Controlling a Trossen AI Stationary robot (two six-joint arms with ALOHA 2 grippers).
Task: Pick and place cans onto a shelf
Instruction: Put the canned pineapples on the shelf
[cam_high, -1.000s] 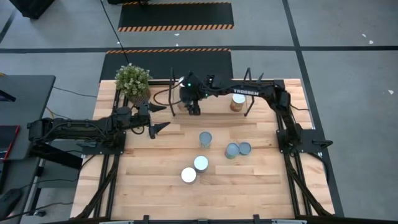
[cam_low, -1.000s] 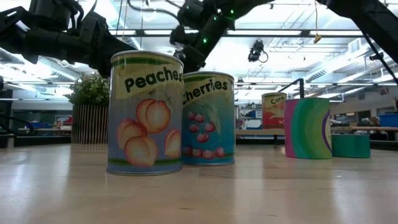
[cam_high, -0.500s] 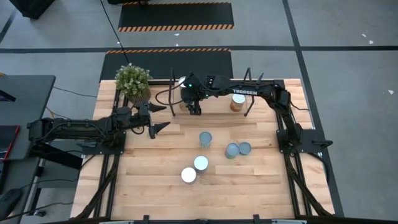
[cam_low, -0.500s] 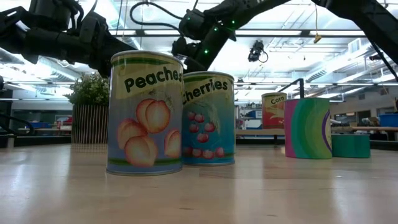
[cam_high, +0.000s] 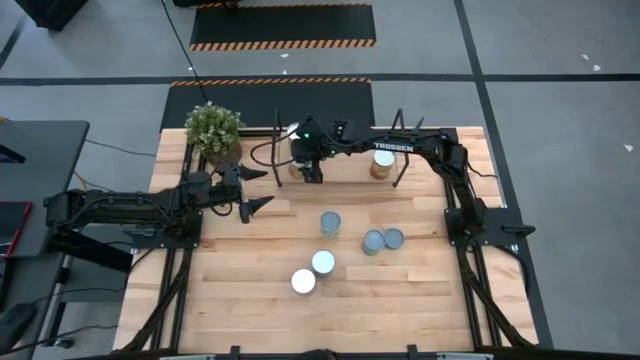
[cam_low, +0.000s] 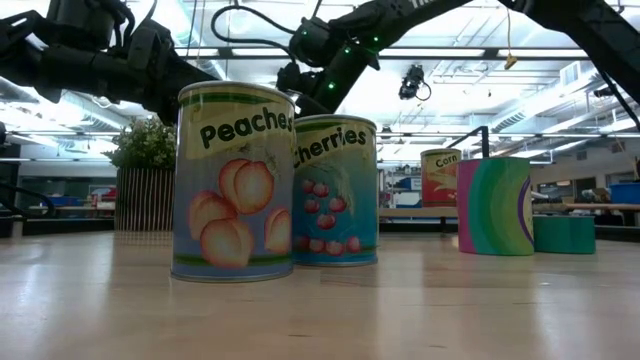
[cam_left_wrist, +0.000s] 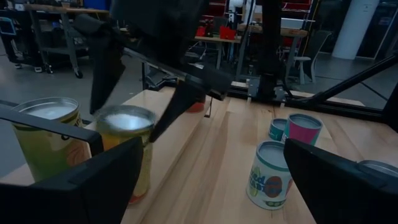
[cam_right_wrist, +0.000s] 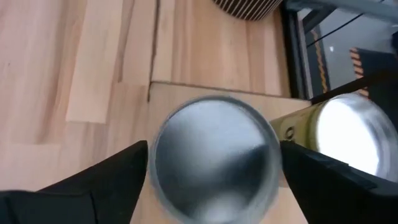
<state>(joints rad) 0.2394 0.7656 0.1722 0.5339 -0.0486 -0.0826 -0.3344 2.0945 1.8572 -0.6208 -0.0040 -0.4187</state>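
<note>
The shelf (cam_high: 345, 168) stands along the table's far edge. One can (cam_high: 382, 163) is on its right part and two are at its left end. My right gripper (cam_high: 312, 172) reaches down over the left end, open, one finger on each side of a silver-topped can (cam_right_wrist: 214, 155) that stands upright on the shelf board (cam_right_wrist: 177, 102). Close beside this can is a yellowish can (cam_right_wrist: 348, 134). Several more cans (cam_high: 330, 223) stand on the tabletop. My left gripper (cam_high: 260, 190) waits open and level at the table's left, holding nothing. My right gripper comes slanting down from above, and its fingers (cam_right_wrist: 106, 186) stand close against the two sides of the can's upper rim (cam_right_wrist: 155, 162). Whether they touch it, I cannot tell. The can stands upright with its bottom on the shelf board.
A potted plant (cam_high: 213, 130) stands at the far left corner, next to the shelf's black end frame (cam_high: 277, 135). In the low view, the Peaches can (cam_low: 235, 180) and Cherries can (cam_low: 335, 190) stand near the camera, others (cam_low: 495, 205) farther right.
My right gripper has sunk a little over the shelf's left end, and its forearm now lies flatter in the low view.
</note>
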